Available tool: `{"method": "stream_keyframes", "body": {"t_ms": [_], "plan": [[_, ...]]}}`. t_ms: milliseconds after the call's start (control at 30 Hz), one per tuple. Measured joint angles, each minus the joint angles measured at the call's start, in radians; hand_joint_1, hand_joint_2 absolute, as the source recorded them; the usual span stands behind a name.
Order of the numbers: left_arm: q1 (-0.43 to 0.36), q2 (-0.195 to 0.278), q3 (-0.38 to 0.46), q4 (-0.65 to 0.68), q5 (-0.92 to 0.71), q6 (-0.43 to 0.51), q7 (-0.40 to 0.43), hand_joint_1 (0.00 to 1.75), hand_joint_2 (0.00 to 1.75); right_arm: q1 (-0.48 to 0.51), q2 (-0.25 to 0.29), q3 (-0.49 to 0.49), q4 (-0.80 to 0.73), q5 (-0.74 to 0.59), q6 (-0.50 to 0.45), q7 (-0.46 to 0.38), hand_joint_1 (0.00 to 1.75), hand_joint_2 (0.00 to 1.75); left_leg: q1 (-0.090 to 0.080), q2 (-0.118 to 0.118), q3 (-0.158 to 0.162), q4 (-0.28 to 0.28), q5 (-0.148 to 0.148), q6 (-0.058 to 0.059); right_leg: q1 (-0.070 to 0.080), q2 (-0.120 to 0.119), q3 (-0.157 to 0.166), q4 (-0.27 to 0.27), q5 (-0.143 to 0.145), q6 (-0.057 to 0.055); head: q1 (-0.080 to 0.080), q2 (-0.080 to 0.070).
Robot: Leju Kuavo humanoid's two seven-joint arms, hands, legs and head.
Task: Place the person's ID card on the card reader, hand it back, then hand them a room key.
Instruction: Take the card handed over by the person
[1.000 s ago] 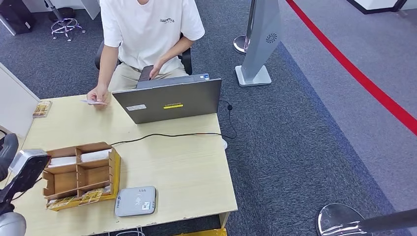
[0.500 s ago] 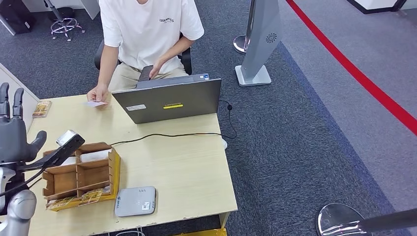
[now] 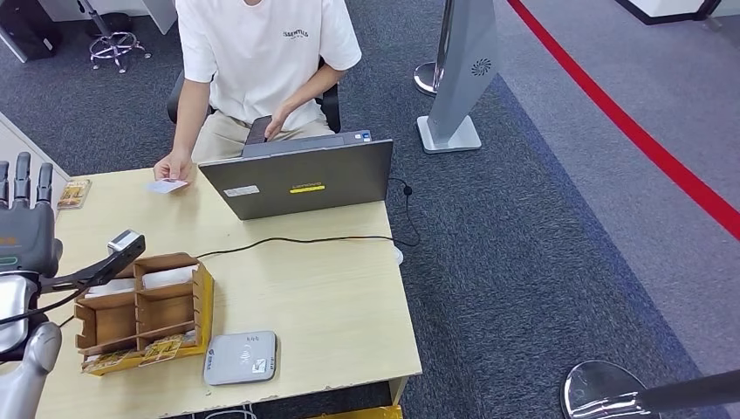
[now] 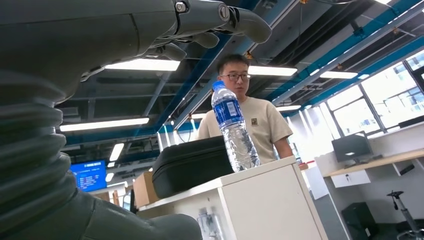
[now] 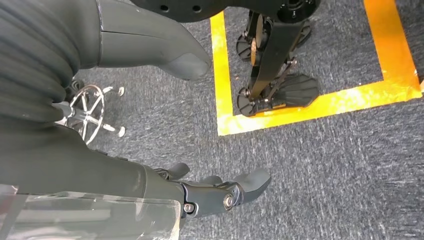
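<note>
1. The left hand (image 3: 24, 229) was raised at the near-left edge of the tabletop (image 3: 323, 297), fingers straight, apart and pointing up, grasping nothing; in the left wrist view its fingers (image 4: 220, 15) were likewise extended.
2. The right hand (image 5: 220, 192) hung over the grey carpet beside a yellow floor line (image 5: 300, 107), fingers loosely extended, released and empty.
3. The ID card (image 3: 167, 185) was held just above the far-left tabletop edge, well ahead of the left hand, between the fingers of the person's hand (image 3: 174, 166); its long axis ran roughly along that far edge.
4. The card reader (image 3: 241, 357), a grey rounded slab, sat just inside the near edge, to the right of and nearer than the left hand.
5. A cardboard organizer (image 3: 144, 310) with white cards in its far compartments stood just beside the left hand, between it and the reader.
6. Bare tabletop lay open between the organizer, the black cable (image 3: 297, 240) and the right edge.
7. The laptop (image 3: 297, 179) stood along the far edge, lid back bearing a yellow sticker and a white label, writing too small to read.
8. The person's white shirt (image 3: 262, 52) carried chest lettering, not clearly legible.
</note>
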Motion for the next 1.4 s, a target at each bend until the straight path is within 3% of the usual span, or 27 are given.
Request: {"method": "stream_keyframes", "body": {"t_ms": [200, 833, 1233, 1367, 1400], "plan": [[-0.004, 0.009, -0.011, 0.011, -0.004, 0.011, 0.002, 0.0, 1.75, 0.0, 0.0, -0.006, -0.002, 0.0, 0.0, 0.0, 0.0, 1.75, 0.0, 0.0, 0.0, 0.0, 0.0, 0.0, 0.0, 0.0, 0.0, 0.0, 0.0, 0.0, 0.0, 0.0], [0.016, 0.009, -0.014, 0.011, -0.034, 0.185, 0.004, 0.0, 1.75, 0.001, 0.0, -0.015, -0.003, 0.034, -0.003, -0.005, 0.0, 1.75, 0.0, 0.0, 0.0, 0.0, 0.0, 0.0, 0.0, 0.0, 0.0, 0.0, 0.0, 0.0, 0.0, 0.0], [0.02, 0.009, -0.014, 0.011, -0.034, 0.198, -0.002, 0.0, 1.75, 0.001, 0.0, -0.016, -0.003, 0.035, -0.004, -0.01, 0.0, 1.75, 0.0, 0.0, 0.0, 0.0, 0.0, 0.0, 0.0, 0.0, 0.0, 0.0, 0.0, 0.0, 0.0, 0.0], [0.02, 0.009, -0.012, 0.011, -0.034, 0.206, -0.008, 1.75, 1.75, 0.0, 0.0, -0.016, -0.003, 0.036, -0.004, -0.012, 0.0, 1.75, 0.0, 0.0, 0.0, 0.0, 0.0, 0.0, 0.0, 0.0, 0.0, 0.0, 0.0, 0.0, 0.0, 0.0], [0.02, 0.009, -0.012, 0.011, -0.034, 0.208, -0.011, 1.75, 1.75, 0.0, 0.0, -0.016, -0.003, 0.037, -0.005, -0.012, 0.0, 1.75, 0.0, 0.0, 0.0, 0.0, 0.0, 0.0, 0.0, 0.0, 0.0, 0.0, 0.0, 0.0, 0.0, 0.0]]}}
